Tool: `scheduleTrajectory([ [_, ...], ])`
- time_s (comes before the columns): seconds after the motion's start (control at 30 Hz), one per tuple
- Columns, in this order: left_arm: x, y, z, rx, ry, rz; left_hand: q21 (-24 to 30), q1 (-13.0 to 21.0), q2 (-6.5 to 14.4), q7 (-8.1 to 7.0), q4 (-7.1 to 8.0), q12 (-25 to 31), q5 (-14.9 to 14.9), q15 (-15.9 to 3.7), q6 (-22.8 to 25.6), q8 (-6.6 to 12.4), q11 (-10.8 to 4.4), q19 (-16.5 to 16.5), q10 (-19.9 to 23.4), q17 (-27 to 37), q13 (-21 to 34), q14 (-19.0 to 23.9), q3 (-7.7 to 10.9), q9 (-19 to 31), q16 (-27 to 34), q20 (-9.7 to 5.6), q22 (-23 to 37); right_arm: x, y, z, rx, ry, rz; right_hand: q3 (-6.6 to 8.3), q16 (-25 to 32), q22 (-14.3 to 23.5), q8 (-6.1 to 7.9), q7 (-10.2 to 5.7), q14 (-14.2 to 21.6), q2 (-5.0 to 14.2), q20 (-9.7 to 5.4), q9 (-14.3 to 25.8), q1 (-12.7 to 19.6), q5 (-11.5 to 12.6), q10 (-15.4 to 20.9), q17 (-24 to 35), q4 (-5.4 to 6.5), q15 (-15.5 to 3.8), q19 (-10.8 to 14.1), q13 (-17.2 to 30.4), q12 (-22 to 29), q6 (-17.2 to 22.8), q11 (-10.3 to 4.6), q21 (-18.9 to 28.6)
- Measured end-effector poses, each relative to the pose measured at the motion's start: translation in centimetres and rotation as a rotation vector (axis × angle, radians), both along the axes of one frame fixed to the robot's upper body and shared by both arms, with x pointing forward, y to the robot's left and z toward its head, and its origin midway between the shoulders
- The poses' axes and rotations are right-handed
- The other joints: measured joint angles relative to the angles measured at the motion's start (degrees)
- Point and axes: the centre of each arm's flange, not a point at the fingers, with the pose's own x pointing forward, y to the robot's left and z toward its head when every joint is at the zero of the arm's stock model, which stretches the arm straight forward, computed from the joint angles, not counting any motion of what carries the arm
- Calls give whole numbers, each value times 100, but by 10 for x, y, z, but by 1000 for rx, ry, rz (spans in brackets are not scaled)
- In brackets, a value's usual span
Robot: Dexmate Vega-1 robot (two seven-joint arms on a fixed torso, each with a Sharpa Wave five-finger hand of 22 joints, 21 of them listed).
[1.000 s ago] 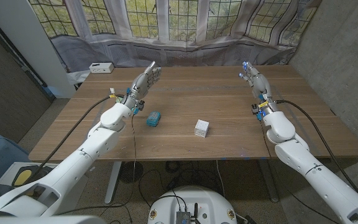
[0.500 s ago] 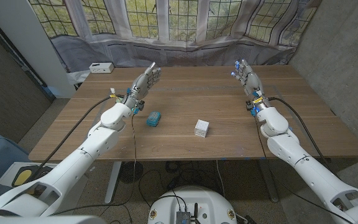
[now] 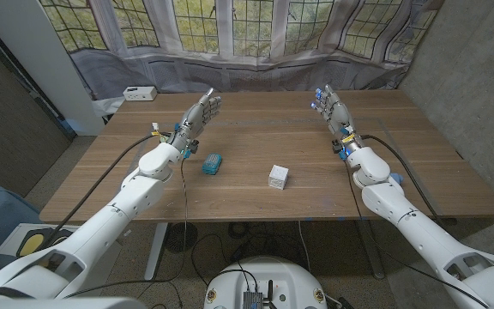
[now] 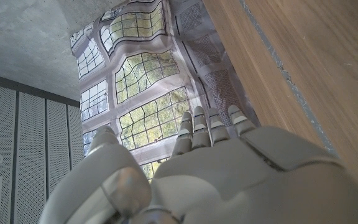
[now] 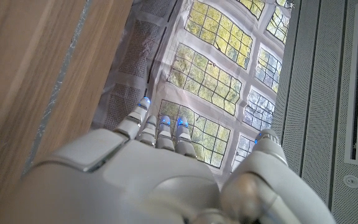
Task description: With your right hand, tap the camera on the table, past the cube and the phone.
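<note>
The right hand (image 3: 331,107) was raised above the far right part of the brown wooden desk (image 3: 256,184), fingers extended and apart, grasping nothing. The left hand (image 3: 199,113) was raised over the far left part, likewise spread and released. Between the arms, nearer the front edge, a small teal rectangular object (image 3: 212,164) lay on the desk, and a small white cube (image 3: 279,177) sat to its right, well apart from it and from both hands. A white box (image 3: 140,93) rested at the desk's far left corner. Which of these, if any, was the camera could not be told. Behind the desk hung a curtain printed with leaded windows (image 3: 230,34).
</note>
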Motion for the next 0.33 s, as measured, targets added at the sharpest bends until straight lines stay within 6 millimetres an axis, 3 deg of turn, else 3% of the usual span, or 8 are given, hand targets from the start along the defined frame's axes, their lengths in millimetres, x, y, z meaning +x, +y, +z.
scheduleTrajectory([
  [0.33,7,-1,0,-5,-1,-16,0,0,0,0,0,3,0,0,1,0,0,0,0,0,0,0,0,0,0,0,0,0,0,-10,11,28,-9,0,0,0,0,0,1,-31,31,0,-31,0,1,0,0,0,-31,0,0,0,0,-22],
])
